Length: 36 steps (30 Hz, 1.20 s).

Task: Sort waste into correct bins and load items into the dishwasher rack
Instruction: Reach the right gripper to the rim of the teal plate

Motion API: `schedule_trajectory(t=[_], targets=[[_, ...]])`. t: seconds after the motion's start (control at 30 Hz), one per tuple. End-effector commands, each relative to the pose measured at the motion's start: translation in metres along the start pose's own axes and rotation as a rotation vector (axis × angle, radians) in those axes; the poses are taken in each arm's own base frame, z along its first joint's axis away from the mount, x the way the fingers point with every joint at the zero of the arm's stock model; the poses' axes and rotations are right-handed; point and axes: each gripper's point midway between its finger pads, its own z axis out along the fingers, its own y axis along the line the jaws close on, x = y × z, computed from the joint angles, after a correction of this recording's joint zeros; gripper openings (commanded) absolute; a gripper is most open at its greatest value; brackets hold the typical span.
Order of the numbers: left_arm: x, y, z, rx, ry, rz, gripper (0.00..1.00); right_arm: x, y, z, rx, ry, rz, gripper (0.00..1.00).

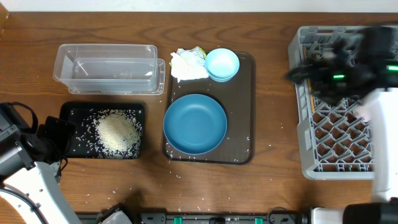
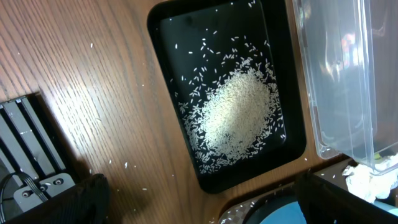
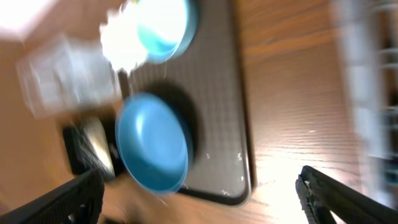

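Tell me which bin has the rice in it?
The shallow black tray holds the rice heap; the clear plastic tub beside it has nothing inside.

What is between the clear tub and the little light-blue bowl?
A crumpled white paper wad lies between the clear tub and the small light-blue bowl, as the overhead view shows.

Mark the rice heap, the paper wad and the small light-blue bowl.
rice heap [image 1: 117,132]: overhead view, middle of pile.
paper wad [image 1: 188,65]: overhead view, white centre.
small light-blue bowl [image 1: 222,63]: overhead view, inner floor.

Wooden table [image 1: 273,93] carries clear tub [image 1: 106,47], black tray [image 1: 81,111], brown tray [image 1: 239,93], grey rack [image 1: 305,143] (stray grains [image 2: 92,45] scattered)
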Motion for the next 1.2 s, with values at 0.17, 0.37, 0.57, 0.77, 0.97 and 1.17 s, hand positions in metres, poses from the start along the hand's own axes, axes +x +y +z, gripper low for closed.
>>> schedule_trajectory(t=[0.17, 0.37, 0.57, 0.77, 0.97, 1.17], targets=[[-0.003, 0.002, -0.001, -0.011, -0.008, -0.013, 0.98, 0.076, 0.092, 0.078, 0.180, 0.085, -0.573, 0.99], [-0.003, 0.002, -0.001, -0.011, -0.008, -0.013, 0.98, 0.127, 0.176, 0.119, 0.052, 0.025, -0.826, 0.99], [-0.003, 0.002, -0.001, -0.012, -0.009, -0.013, 0.98, 0.184, 0.187, 0.177, 0.089, 0.118, -0.955, 0.87], [-0.003, 0.002, -0.001, -0.012, -0.008, -0.013, 0.98, 0.219, 0.163, 0.234, 0.218, 0.200, -1.035, 0.84], [-0.003, 0.002, -0.001, -0.012, -0.009, -0.013, 0.98, 0.232, 0.150, 0.253, 0.252, 0.247, -1.052, 0.68], [-0.003, 0.002, -0.001, -0.012, -0.008, -0.013, 0.98, 0.235, 0.141, 0.263, 0.274, 0.271, -1.052, 0.57]])
